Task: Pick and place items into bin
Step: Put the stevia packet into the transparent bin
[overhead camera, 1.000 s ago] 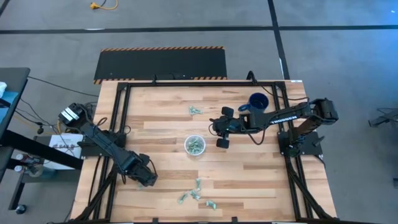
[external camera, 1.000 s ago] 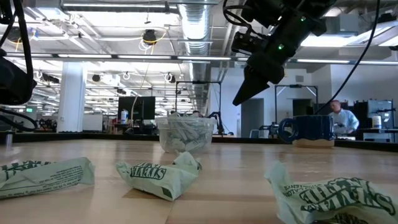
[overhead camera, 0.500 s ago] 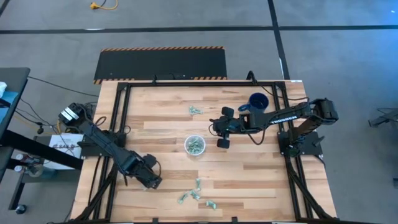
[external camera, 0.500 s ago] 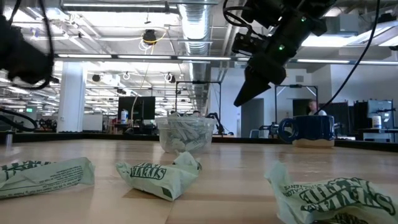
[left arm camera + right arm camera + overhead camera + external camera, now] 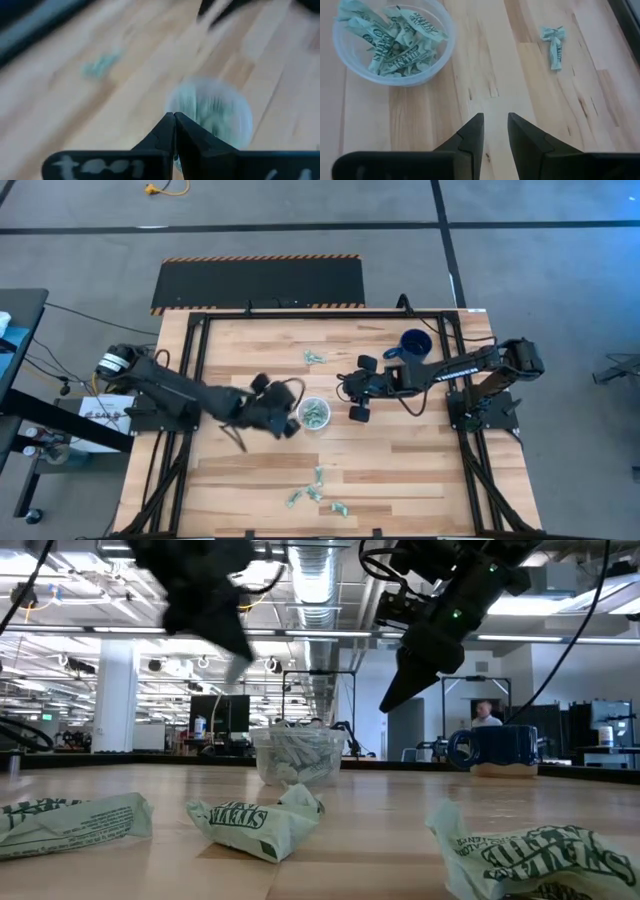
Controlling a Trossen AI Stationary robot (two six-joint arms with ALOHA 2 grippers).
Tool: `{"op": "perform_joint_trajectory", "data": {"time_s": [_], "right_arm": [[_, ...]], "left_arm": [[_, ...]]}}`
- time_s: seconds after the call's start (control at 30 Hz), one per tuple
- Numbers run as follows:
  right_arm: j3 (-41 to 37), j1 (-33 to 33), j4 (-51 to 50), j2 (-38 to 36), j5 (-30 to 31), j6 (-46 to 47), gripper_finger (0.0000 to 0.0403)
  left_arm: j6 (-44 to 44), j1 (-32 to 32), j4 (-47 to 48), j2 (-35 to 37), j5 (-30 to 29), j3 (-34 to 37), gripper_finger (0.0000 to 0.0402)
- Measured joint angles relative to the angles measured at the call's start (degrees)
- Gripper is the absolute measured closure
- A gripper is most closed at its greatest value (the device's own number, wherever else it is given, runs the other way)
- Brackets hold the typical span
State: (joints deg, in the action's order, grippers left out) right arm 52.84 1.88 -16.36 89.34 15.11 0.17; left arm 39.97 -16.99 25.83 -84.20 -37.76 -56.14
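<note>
Several wrappers (image 5: 316,414) already lie in the cup (image 5: 313,402), which sits mid-bench (image 5: 420,460). The left claw (image 5: 287,418) is just beside the cup, fingers pressed together in its wrist view; whether a wrapper is pinched there I cannot tell, so this looks like the delivery step. The right claw (image 5: 357,385) hangs on the cup's other side, near the blue mug (image 5: 414,344), fingers a narrow gap apart and empty. More wrappers lie loose: one beyond the cup, a cluster (image 5: 318,491) toward the near edge. Next, I judge, the left claw needs centring over the rim before letting go, without nudging the light cup.
</note>
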Motion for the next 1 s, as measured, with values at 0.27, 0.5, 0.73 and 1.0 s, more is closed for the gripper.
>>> {"op": "perform_joint_trajectory", "data": {"time_s": [0.27,0.5,0.73,1.0], "right_arm": [[0.0,0.5,0.0,0.0,0.2,1.9,0.0321],[0.0,0.5,1.4,0.0,0.8,4.4,0.0321],[0.0,0.6,2.6,0.0,1.6,4.4,0.0321],[0.0,0.7,3.7,0.0,1.6,4.4,0.0321]], "left_arm": [[-22.6,7.0,-20.7,-4.1,15.3,0.9,0.0401],[-24.8,9.9,-20.0,-9.7,16.3,1.0,0.0401],[-24.8,10.3,-19.8,-10.4,16.2,1.0,0.0401],[-22.3,10.3,-19.7,-10.4,18.8,1.0,0.0402]]}}
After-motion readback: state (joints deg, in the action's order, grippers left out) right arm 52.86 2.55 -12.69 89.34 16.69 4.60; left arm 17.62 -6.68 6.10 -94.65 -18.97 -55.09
